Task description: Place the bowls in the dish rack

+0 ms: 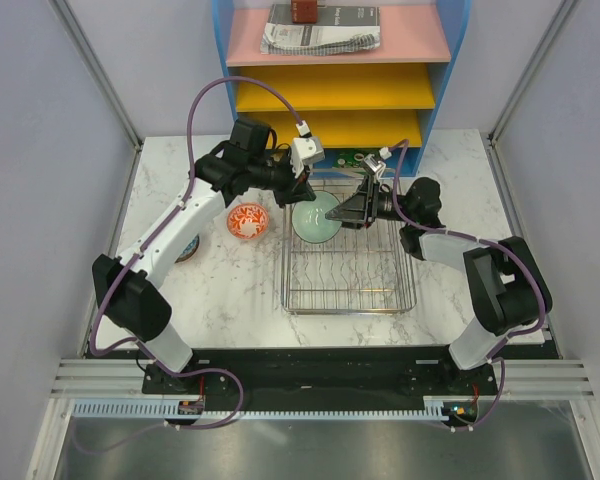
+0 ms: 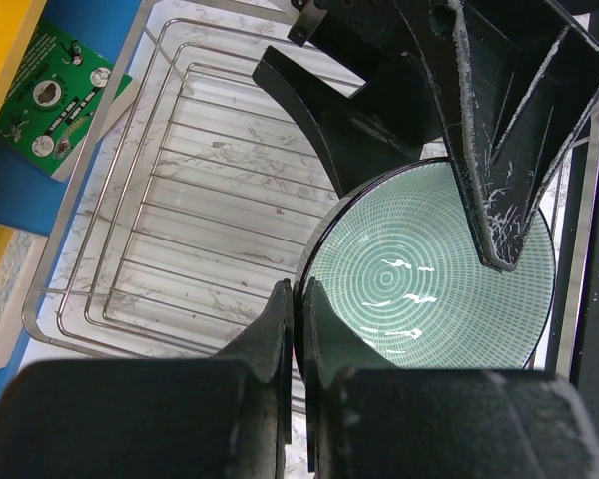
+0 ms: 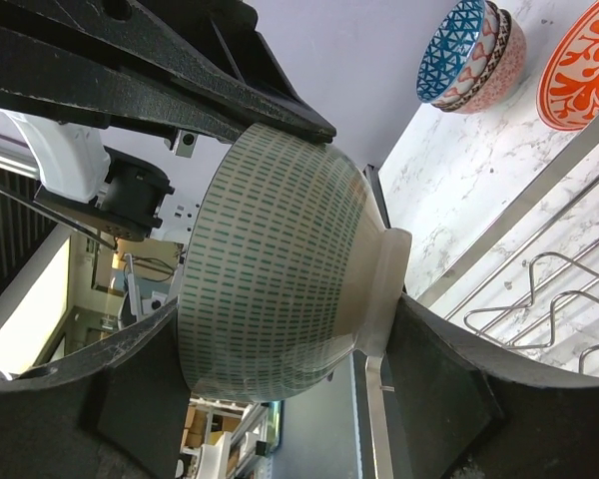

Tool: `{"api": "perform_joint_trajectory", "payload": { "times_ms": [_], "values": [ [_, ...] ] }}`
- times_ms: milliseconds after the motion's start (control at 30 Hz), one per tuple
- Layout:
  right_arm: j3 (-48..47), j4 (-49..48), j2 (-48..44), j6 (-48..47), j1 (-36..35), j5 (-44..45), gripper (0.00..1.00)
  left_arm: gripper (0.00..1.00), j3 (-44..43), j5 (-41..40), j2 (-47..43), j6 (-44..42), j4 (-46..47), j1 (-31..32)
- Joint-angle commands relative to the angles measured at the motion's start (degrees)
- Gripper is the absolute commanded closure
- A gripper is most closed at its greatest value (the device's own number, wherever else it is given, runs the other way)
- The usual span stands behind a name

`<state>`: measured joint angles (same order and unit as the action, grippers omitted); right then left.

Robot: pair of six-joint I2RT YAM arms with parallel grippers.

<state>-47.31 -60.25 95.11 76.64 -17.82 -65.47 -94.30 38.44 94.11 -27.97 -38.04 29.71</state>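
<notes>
A pale green bowl [image 1: 315, 222] [image 2: 429, 269] [image 3: 270, 269] is held with its opening up over the far end of the dish rack [image 1: 348, 290] [image 2: 160, 200] [image 3: 539, 279]. My left gripper [image 1: 304, 193] [image 2: 299, 299] is shut on its rim. My right gripper [image 1: 352, 210] [image 3: 285, 319] spans the bowl from rim to foot. One finger presses the foot and the other sits at the rim. A red-orange patterned bowl [image 1: 248, 221] [image 3: 584, 60] rests on the table left of the rack. A blue patterned bowl [image 3: 459, 50] is stacked on another bowl further left, partly hidden under my left arm in the top view.
A blue-framed shelf unit [image 1: 340, 90] with yellow and pink trays stands at the back, with papers on the top tray. A green circuit board [image 2: 55, 100] lies at its foot, just behind the rack. Grey walls close in both sides of the marble table [image 1: 230, 290].
</notes>
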Motion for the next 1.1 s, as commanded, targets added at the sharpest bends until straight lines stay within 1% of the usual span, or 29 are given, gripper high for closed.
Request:
{"api": "perform_joint_trajectory", "payload": {
  "times_ms": [0,67,100,133,167,200,233,300,333,367,400,433,500,533,633,700,733,867,900,967,1000,1067],
  "values": [
    [0.1,-6.8,-1.2,0.8,-0.5,-0.7,0.48,0.98,0.3,0.7,-1.5,0.8,3.6,0.2],
    [0.2,-6.8,-1.2,0.8,-0.5,-0.6,0.57,0.98,0.3,0.7,-1.5,0.9,3.6,0.2],
    [0.3,-6.8,-1.1,0.7,-0.5,-0.5,0.66,0.98,0.4,0.7,-1.4,1.0,3.6,0.2],
    [0.3,-6.8,-1.0,0.7,-0.5,-0.4,0.70,0.98,0.5,0.7,-1.4,1.0,3.7,0.2],
    [0.3,-6.8,-1.1,0.7,-0.5,-0.3,0.74,0.97,0.7,0.5,-1.5,1.0,3.7,0.2],
    [0.3,-6.7,-1.0,0.7,-0.5,-0.2,0.81,0.96,0.9,0.5,-1.4,1.0,3.7,0.2],
    [0.3,-6.5,-1.0,0.5,-0.5,0.1,0.84,0.94,1.0,0.5,-1.6,1.0,3.7,0.2],
    [0.4,-4.9,-1.2,-0.3,-0.5,0.6,0.92,0.78,1.4,0.2,-1.6,0.7,3.6,0.2],
    [0.4,-3.8,-1.3,-1.6,-0.5,1.0,0.94,0.74,1.6,-0.2,-1.6,0.6,3.5,0.2],
    [0.3,-2.7,-1.5,-2.7,-0.5,1.3,0.96,0.66,1.8,-0.4,-1.4,0.5,3.5,0.2],
    [0.3,0.2,-1.6,-3.8,-0.4,1.6,0.98,0.61,2.1,-0.6,-1.4,0.4,3.3,0.2],
    [0.2,1.4,-2.0,-4.7,-0.3,1.8,0.99,0.51,2.2,-0.8,-1.4,0.4,3.3,0.1],
    [-0.1,5.4,-2.3,-7.8,-0.2,2.5,1.00,0.40,2.7,-0.9,-1.4,0.5,3.4,-0.1],
    [-0.1,6.4,-2.6,-8.7,-0.1,2.6,1.00,0.29,3.0,-0.8,-1.4,0.6,3.4,-0.3],
    [-0.4,10.7,-3.0,-11.9,0.1,3.5,1.00,0.17,3.4,-0.3,-1.6,1.2,3.3,-1.1],
    [-0.9,14.8,-3.6,-15.1,0.3,4.5,1.00,0.13,3.6,0.2,-1.8,1.9,3.4,-2.1],
    [-0.9,16.0,-3.7,-16.1,0.3,4.8,1.00,0.08,3.9,0.5,-2.1,2.4,3.5,-2.6],
    [-2.3,22.4,-4.3,-20.9,0.9,6.3,1.00,0.07,4.5,1.7,-3.2,3.9,3.7,-5.5],
    [-2.8,25.7,-4.5,-23.6,1.0,6.9,1.00,0.07,4.7,2.3,-3.6,4.1,3.9,-7.0],
    [-3.7,29.3,-4.5,-26.4,1.1,8.1,1.00,0.06,5.5,2.8,-4.5,5.2,3.9,-8.6],
    [-5.2,34.4,-4.3,-28.7,1.4,8.6,1.00,0.06,5.9,3.0,-4.9,5.4,3.9,-10.2],
    [-7.8,38.7,-4.3,-34.6,1.7,11.1,1.00,0.06,7.5,2.5,-5.8,5.8,3.9,-11.6]
  ]
}}
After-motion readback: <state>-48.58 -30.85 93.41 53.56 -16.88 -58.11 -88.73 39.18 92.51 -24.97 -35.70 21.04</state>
